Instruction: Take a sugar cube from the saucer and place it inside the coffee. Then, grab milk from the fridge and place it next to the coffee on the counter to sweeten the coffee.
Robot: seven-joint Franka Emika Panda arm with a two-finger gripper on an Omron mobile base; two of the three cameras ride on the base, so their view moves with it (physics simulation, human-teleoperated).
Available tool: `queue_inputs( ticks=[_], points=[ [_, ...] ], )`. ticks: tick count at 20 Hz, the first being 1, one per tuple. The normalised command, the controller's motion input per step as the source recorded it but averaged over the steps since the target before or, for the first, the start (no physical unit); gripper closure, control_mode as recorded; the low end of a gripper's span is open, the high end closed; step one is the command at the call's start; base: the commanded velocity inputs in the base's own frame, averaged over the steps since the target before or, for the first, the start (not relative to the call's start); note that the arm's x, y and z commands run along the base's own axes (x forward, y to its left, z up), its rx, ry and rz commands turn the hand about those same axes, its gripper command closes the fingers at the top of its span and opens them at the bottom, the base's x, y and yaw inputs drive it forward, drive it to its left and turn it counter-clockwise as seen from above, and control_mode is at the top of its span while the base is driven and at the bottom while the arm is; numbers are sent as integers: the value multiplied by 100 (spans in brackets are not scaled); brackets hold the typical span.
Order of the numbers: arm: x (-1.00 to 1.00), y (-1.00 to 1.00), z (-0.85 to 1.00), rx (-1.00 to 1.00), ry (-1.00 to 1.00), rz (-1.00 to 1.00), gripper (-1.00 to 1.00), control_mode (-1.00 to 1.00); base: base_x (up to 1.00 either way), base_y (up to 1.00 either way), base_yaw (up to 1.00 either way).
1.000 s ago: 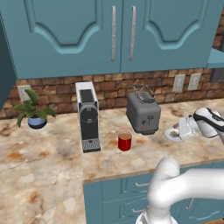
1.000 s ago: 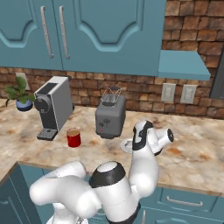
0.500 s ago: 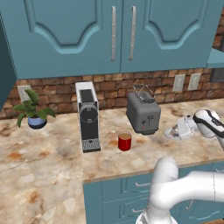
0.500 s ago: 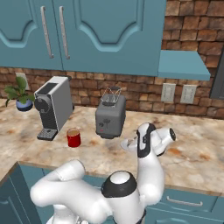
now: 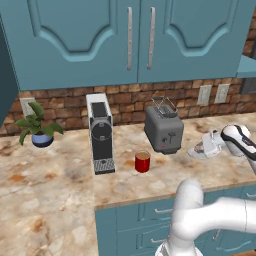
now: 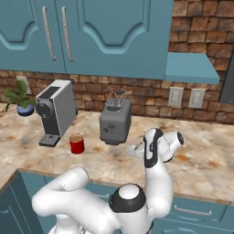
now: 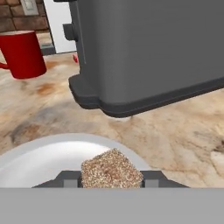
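At lower centre of the hand view, our tool (image 7: pixel 112 180) is closed around the sugar cube (image 7: pixel 111 169) over the saucer (image 7: pixel 39 157); the coffee (image 7: pixel 22 54) sits upper left.

Kitchen's got a red brick backsplash (image 5: pixel 125 102) as the anchor — teal upper cabinets (image 5: pixel 130 40) hang right above it, white wall outlets (image 5: pixel 212 93) sit on it, and a potted plant (image 5: pixel 37 129) stands just below.
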Motion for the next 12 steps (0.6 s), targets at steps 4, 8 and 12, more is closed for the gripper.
queue_inputs(
  ticks=[4, 8, 12],
  points=[
    [-11, 0, 6, 0, -10, 0, 100, -100, 0, 0, 0],
    [-55, 12, 39, -4, -23, 0, 100, -100, 0, 0, 0],
    [-67, 42, 65, -10, -19, 0, 100, -100, 0, 0, 0]
  ],
)
